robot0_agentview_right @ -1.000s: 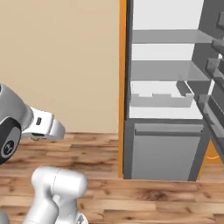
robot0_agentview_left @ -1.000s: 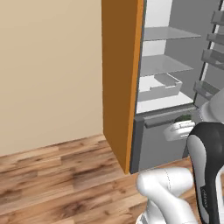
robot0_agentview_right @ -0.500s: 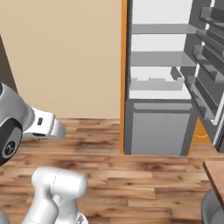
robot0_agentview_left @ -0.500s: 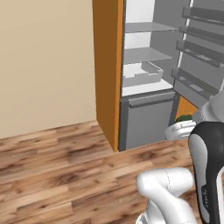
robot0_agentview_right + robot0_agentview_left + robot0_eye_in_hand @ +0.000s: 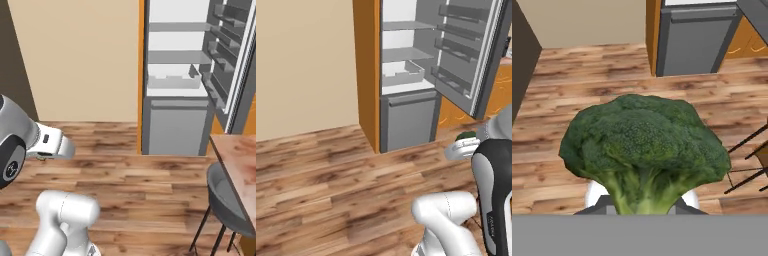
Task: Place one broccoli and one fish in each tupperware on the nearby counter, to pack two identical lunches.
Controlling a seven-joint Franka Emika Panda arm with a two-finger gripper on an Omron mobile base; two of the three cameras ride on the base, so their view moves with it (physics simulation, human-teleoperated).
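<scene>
- The whole outlook has swung: a second ago the open fridge (image 5: 421, 75) loomed close ahead, and now it sits farther off with much more wooden floor (image 5: 321, 170) showing. To my eye that is the base driving, not the fridge moving.
- In the hand view the broccoli (image 5: 644, 150) is large and close, its stalk running down to where the fingertips would be. The gripper (image 5: 463, 145) is pressed together on that stalk, as it was a second ago. In the left base view a bit of green (image 5: 465, 135) peeks out above the white hand.
- So the broccoli is up in the air, over the floor and well away from the fridge. I'd say it is being carried from the fridge toward the counter.
- The tupperwares cannot be seen from here, so I cannot say what is in them yet.
- Inside the fridge, a pale open tray (image 5: 402, 73) sits on the lowest shelf; I cannot make out anything in it. The grey drawer (image 5: 408, 120) below is closed.
- At the right edge of the right base view a brown tabletop (image 5: 240, 165) and a grey chair (image 5: 225, 200) have come in.
</scene>
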